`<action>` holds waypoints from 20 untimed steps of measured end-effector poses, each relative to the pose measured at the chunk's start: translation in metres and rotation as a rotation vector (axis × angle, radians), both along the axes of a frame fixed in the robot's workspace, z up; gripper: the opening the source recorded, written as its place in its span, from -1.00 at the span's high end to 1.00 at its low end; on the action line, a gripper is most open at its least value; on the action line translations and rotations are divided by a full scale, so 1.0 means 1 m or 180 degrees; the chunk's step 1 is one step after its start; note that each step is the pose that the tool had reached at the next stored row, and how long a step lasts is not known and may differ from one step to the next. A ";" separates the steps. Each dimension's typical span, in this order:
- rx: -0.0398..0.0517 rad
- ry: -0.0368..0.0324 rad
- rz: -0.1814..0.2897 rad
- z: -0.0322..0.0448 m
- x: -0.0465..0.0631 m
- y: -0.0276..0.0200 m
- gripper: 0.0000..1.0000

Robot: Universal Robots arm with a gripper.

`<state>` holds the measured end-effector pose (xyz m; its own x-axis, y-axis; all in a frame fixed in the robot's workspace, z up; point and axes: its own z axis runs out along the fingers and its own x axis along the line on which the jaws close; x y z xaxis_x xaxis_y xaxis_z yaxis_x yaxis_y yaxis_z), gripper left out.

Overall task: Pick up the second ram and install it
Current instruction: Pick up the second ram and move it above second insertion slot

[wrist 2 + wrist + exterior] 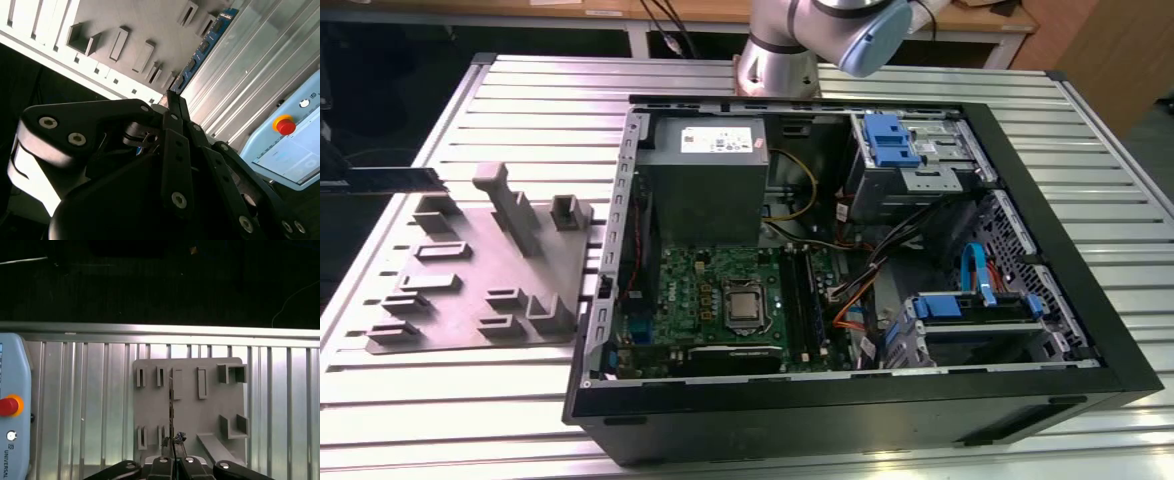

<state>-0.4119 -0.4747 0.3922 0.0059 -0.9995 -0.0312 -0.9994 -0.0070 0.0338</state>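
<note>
Claw point(171, 96) is seen closed on the ram point(202, 47), held clear above the tray point(210, 400). A firm, square grip is judged necessary so the ram is not tilted.

Work surface: ribbed aluminium table point(520, 80) with parallel slats. Strong glare on slats in both wrist views. Behind table: wooden desk point(994, 14) with light-brown top. Wooden panel point(1107, 60) at exterior view's right. Dark space point(160, 285) past table edge, unlit.
</note>
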 end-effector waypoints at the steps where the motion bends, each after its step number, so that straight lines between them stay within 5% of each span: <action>1: 0.0001 0.0000 0.0000 -0.0001 0.003 0.0000 0.77; 20: 0.0012 0.0000 0.0000 -0.0018 0.081 0.0000 0.77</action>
